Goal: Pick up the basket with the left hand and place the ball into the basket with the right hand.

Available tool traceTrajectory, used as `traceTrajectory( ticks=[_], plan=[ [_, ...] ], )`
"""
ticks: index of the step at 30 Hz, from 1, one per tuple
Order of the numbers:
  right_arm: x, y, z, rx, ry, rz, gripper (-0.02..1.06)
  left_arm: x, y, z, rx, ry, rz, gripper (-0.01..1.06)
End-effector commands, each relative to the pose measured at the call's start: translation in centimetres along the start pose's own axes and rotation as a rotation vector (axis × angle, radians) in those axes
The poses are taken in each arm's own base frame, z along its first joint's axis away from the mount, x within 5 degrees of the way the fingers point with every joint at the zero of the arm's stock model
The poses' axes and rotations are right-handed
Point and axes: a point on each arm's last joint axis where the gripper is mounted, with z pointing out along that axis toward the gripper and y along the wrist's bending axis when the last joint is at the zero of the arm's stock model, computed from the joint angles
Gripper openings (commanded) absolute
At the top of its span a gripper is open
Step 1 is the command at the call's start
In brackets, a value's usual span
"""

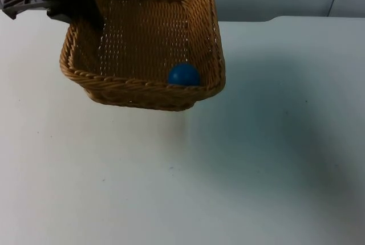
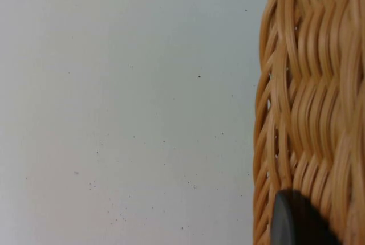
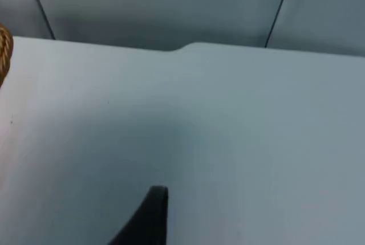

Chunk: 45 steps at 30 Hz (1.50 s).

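Hanging above the worktop (image 1: 256, 171) at the frame's upper left, the basket (image 1: 145, 40) is clamped at its far-left rim by the left end effector (image 1: 74, 8). The ball (image 1: 183, 74) already rests inside, against the near wall. Whether the right end effector (image 3: 154, 213), moving well apart to the right over bare worktop, is open or closed I cannot tell.

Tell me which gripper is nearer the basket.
Left. The left gripper is at the basket's wicker wall, holding it above the table. The right gripper is over bare table, away from the basket.

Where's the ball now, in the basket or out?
In. The blue ball lies inside the wicker basket, against its near wall, while the left pincer holds the basket.
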Motion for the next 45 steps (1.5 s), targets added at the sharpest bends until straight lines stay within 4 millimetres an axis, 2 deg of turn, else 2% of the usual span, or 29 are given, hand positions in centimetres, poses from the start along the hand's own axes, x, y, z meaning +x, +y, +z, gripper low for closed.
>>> traceTrajectory(
  ticks=[1, 4, 5, 8, 10, 12, 15, 19, 35, 45],
  plan=[
    [1.4, 0.0, -0.6, 0.002, 0.011, 0.006, 1.05, 0.0, -0.3, 0.1, 0.017, -0.005, -0.014, 0.0],
    [3.8, 0.0, -2.0, 0.025, 0.018, -0.009, 1.05, 0.2, 0.1, 1.1, 0.009, 0.018, -0.005, 0.0],
    [3.8, 0.0, -2.0, 0.025, 0.018, -0.009, 1.05, 0.2, 0.1, 1.1, 0.009, 0.018, -0.005, 0.0],
    [4.9, -0.4, -3.5, 0.068, -0.021, -0.015, 1.05, 0.4, 0.7, 2.9, -0.001, 0.042, -0.019, 0.0],
    [5.0, -0.7, -4.5, 0.103, -0.051, -0.038, 1.05, 0.7, 1.4, 4.3, -0.013, 0.074, -0.029, 0.0],
    [4.9, -0.8, -4.8, 0.12, -0.066, -0.041, 1.05, 0.9, 1.6, 4.9, -0.016, 0.083, -0.036, 0.0],
    [4.9, -1.0, -4.8, 0.136, -0.064, -0.059, 1.05, 1.4, 2.1, 6.9, 0.012, 0.121, -0.052, 0.0],
    [4.9, -1.0, -4.8, 0.136, -0.066, -0.06, 1.05, 1.6, 2.2, 8.0, 0.057, 0.128, -0.064, 0.0],
    [4.9, -1.4, -4.9, 0.191, -0.069, -0.079, 1.05, 1.7, 2.9, 9.5, 0.048, 0.114, -0.047, 0.0],
    [4.8, -1.4, -4.9, 0.19, -0.08, -0.057, 1.05, 1.9, 3.2, 9.5, 0.021, 0.135, -0.044, 0.0]
  ],
)
